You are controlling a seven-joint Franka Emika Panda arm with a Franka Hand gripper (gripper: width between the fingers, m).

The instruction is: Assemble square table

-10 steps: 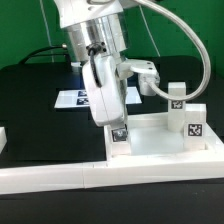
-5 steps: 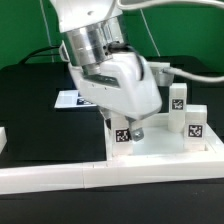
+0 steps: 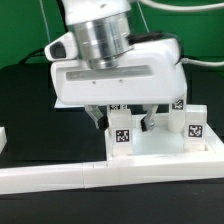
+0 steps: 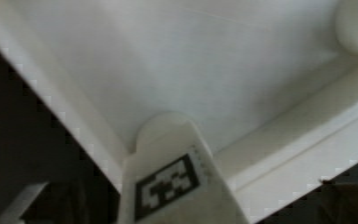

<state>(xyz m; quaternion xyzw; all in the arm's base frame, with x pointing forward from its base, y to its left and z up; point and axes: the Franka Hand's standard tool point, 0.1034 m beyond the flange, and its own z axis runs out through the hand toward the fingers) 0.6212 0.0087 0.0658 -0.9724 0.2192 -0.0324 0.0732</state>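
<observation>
The square table's white slab lies on the black table at the exterior view's right, against the long white border wall. A white tagged leg stands upright at the slab's near left corner. My gripper hangs right over it, open, with one finger on each side and gaps to the leg. Two more tagged legs stand upright at the slab's right. In the wrist view the leg rises between my dark fingertips over the slab.
A small white part shows at the exterior view's left edge. The border wall runs along the front of the black table. The marker board is hidden behind my gripper.
My gripper has turned about its vertical axis, so its broad face now shows in the exterior view, and its fingers now straddle the near left leg. The legs and slab have not moved.
</observation>
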